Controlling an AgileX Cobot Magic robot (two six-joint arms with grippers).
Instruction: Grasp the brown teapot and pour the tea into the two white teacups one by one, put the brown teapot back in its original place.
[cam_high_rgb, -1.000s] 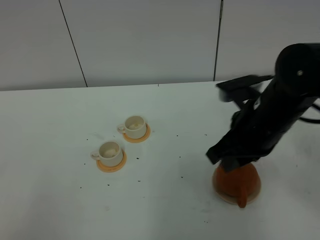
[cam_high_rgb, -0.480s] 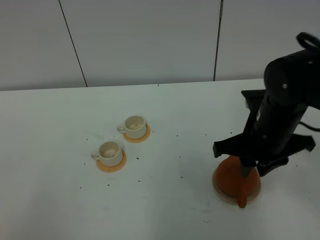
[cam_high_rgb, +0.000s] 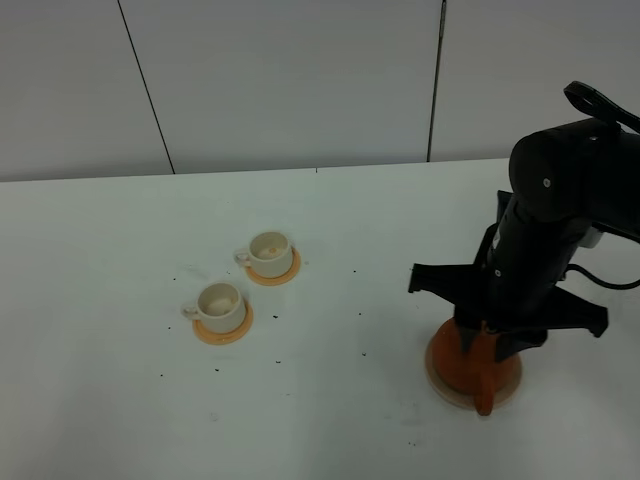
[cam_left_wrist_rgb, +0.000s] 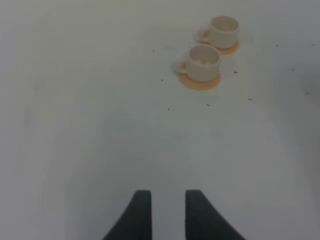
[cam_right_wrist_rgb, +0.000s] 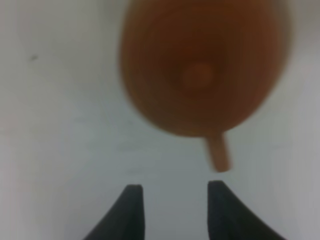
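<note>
Exterior high view: a white, speckled table (cam_high_rgb: 100, 400) is backed by a grey panelled wall (cam_high_rgb: 300, 80). The left gripper (cam_left_wrist_rgb: 164, 210) is spread over bare table, empty. The right gripper (cam_right_wrist_rgb: 172, 207) is parted, with nothing gripped. Left of centre, two white teacups (cam_high_rgb: 219, 301) (cam_high_rgb: 270, 250), pale inside, are set on orange coasters (cam_high_rgb: 238, 328). At lower right, the brown teapot (cam_high_rgb: 470, 365) is seated on its tan coaster (cam_high_rgb: 450, 398).

The right arm (cam_high_rgb: 545, 230) rose black and bulky at the right of the high view, bent so that its forearm ran steeply down to a wrist pointing straight downward, with a wide crosspiece lying level across it. The right pincer (cam_right_wrist_rgb: 174, 186) hung with its two dark fingers (cam_right_wrist_rgb: 131, 210) well parted, gripping nothing. The left pincer (cam_left_wrist_rgb: 168, 192) pointed forward and downward, its fingers parallel, narrowly apart and empty.
</note>
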